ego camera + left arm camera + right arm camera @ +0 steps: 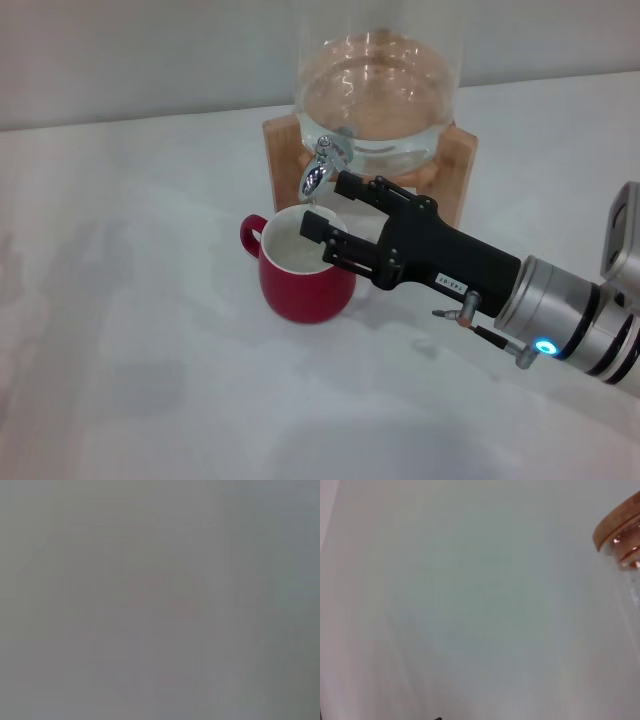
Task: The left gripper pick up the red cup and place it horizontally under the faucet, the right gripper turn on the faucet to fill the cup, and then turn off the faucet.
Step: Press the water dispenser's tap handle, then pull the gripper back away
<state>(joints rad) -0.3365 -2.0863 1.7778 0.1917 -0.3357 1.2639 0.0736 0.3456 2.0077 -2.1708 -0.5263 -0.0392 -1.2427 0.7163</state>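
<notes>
The red cup (305, 270) stands half hidden behind the right gripper's (322, 208) spread jaws.

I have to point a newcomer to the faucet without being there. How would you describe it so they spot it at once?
Find the clear glass dispenser on its wooden stand at the back of the white table. The faucet juts from its lower front, right above the red cup, with the right gripper reaching in beside it. It is the only small shiny chrome piece there.
</notes>
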